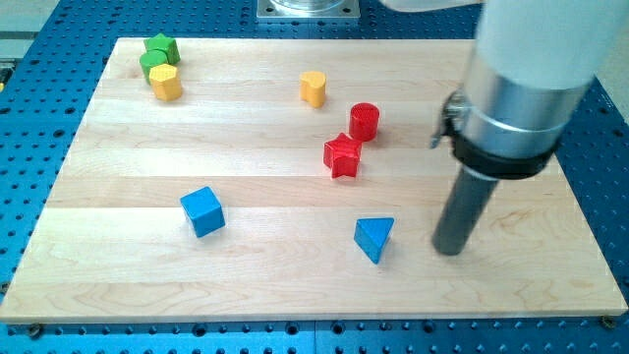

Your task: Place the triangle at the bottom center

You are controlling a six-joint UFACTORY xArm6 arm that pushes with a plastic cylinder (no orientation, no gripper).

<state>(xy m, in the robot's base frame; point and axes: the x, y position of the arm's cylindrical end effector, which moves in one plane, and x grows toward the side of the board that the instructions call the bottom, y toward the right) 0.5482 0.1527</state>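
Here, my tip (449,249) stands just right of the blue triangle (374,238) on the pale wooden desk (118,295).
No pincer shows, only a smooth dark rod; the matte, wedge-shaped triangle sits below the red star (342,155), right of the blue cube (202,211).

two blue blocks (202,211) (374,238), two red (365,121) (342,155), two yellow (165,83) (313,88), and two green (161,47) (150,65) on one board (118,285).

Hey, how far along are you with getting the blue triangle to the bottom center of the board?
Mostly done: the blue triangle already sits low on the board, a little toward the view's right of center. In hand: my tip stands just to its right, not touching it. Left: a short push toward the view's left and bottom edge.
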